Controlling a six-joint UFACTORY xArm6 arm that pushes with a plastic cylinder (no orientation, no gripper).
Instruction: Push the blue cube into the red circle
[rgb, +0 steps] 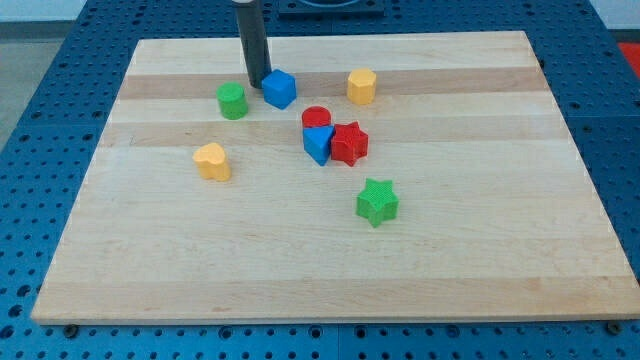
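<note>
Now my tip (258, 82) sits touching the blue cube (280, 89) near the desk's top edge; no jaws here. I'd push steadily down-right toward the red circle (316, 117).

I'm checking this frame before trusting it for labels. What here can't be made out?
- My tip: whether it touches the blue cube cannot be told in the camera view; they stand too close.
- Rod's upper part and arm: cut off by the view's top edge.
- Red circle: its lower part is hidden by the blue block in front.
- Red star: its left side is hidden by that blue block.
</note>
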